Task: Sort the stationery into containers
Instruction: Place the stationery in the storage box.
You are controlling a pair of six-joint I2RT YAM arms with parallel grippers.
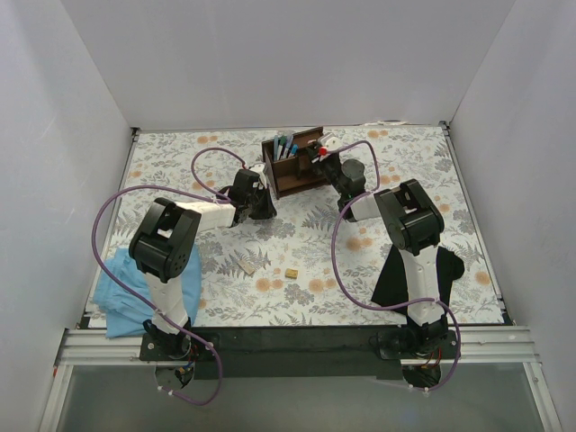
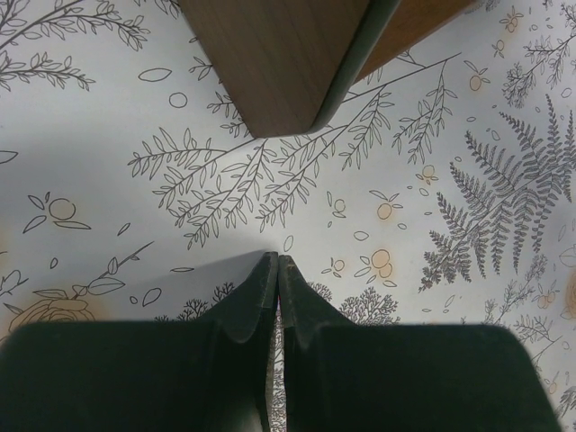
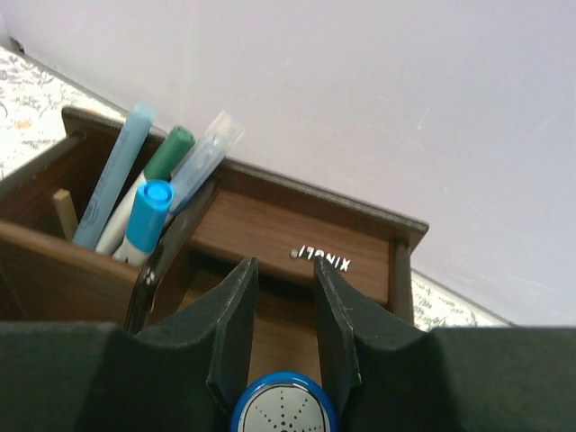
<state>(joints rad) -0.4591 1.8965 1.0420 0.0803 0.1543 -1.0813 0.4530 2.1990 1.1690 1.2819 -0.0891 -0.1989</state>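
Note:
The dark-brown wooden organiser (image 1: 290,166) stands at the back middle of the table, with several pens (image 1: 284,144) upright in its tall slot. In the right wrist view the pens (image 3: 148,202) stand at the left of the organiser (image 3: 270,229). My right gripper (image 3: 283,265) is shut on the blue-and-grey cylinder (image 3: 283,407) and holds it over the organiser's right compartment. My left gripper (image 2: 274,261) is shut and empty, low over the table near the organiser's corner (image 2: 279,63). The small tan block (image 1: 292,272) and the flat beige piece (image 1: 247,267) lie on the table in front.
A light-blue cloth (image 1: 121,292) lies at the front left beside the left arm's base. A black cloth (image 1: 423,270) lies under the right arm at the front right. White walls enclose the floral table (image 1: 180,171) on three sides.

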